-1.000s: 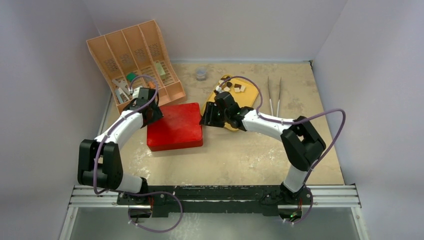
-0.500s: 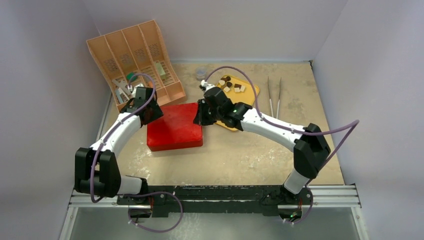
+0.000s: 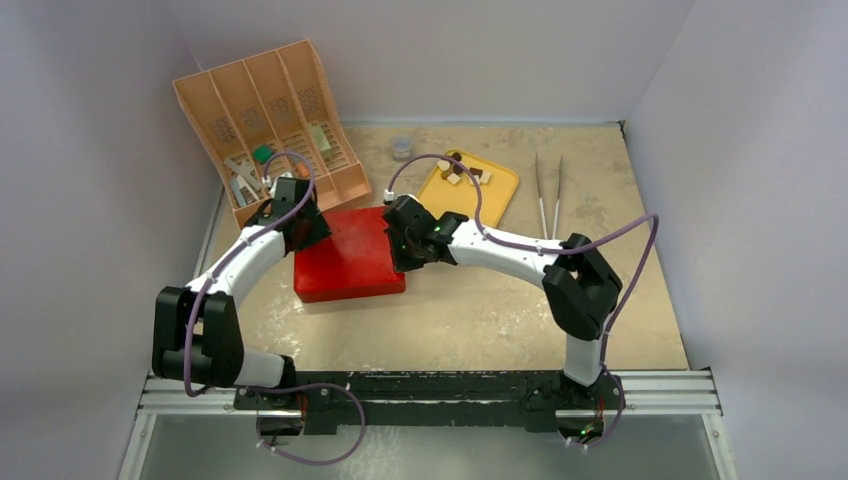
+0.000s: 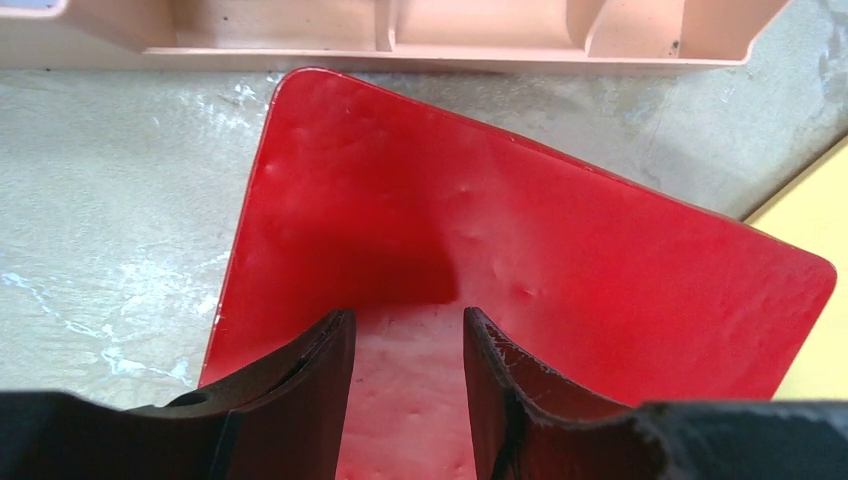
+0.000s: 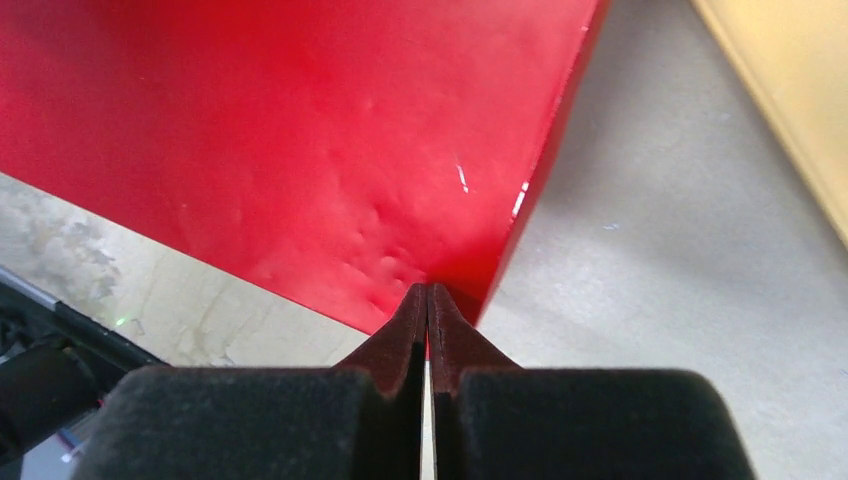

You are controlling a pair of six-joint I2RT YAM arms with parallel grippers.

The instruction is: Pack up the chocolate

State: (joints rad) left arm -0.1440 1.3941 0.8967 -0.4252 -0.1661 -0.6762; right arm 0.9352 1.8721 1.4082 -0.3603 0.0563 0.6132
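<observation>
Across the table, from left: peach rack [image 3: 262, 120] holding oddments; left gripper [image 4: 405, 318] parted over a red box [image 3: 350, 255]; right gripper [image 5: 428, 290] pinched shut at its edge; chocolate [image 3: 462, 172] on a yellow tray [image 3: 492, 196], the pieces visible only from above.

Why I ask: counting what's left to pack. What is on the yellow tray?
A few small chocolates, brown and white, sit at the far corner of the yellow tray. The right arm covers its near corner, so anything there is hidden.
</observation>
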